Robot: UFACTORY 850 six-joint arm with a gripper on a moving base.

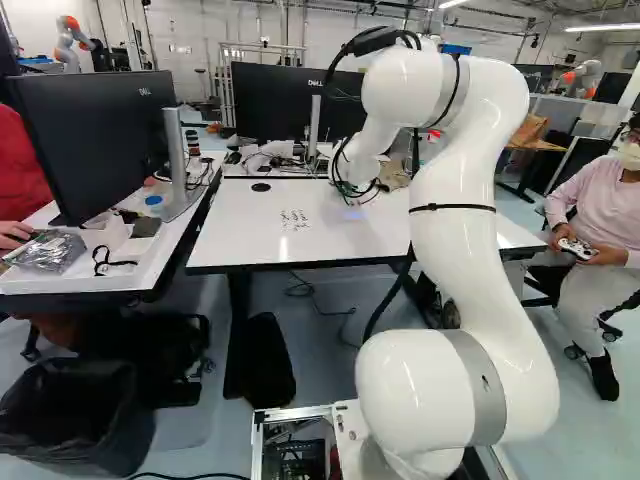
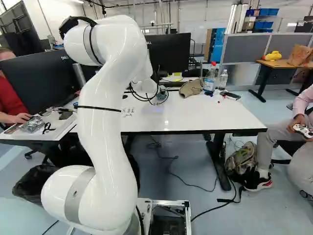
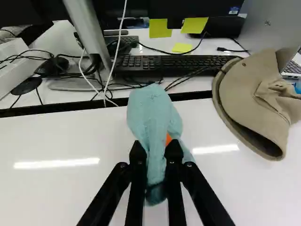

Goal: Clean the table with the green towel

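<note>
The arm (image 2: 108, 122) is stretched out over the white table (image 1: 240, 240) from here, and its gripper (image 2: 157, 92) has hold of the green towel (image 3: 153, 113). Taking twelve o'clock as straight ahead of the fingertips, the thick, bunched part of the cloth bulges out at twelve. Its narrower part runs back between the two fingers and ends in a darker tuft toward six. The fingers are pinching it from both sides, not quite meeting because the cloth fills the gap. A bit of orange pad (image 3: 169, 139) peeps out at the one-o'clock side. I can't tell whether the towel touches the tabletop.

Beyond the table's far edge, a black keyboard (image 3: 178, 63) lies between twelve and one, with a black mouse (image 3: 47, 66) at ten. A tan hat (image 3: 254, 94) rests on the table at two, apart from the cloth, its brim toward the gripper.

Seen from behind the arm, small dark marks (image 1: 295, 220) are on the tabletop at about nine o'clock from the gripper. Two clear bottles (image 2: 210, 81) (image 2: 223, 79) stand between two and three o'clock, past the hat.
</note>
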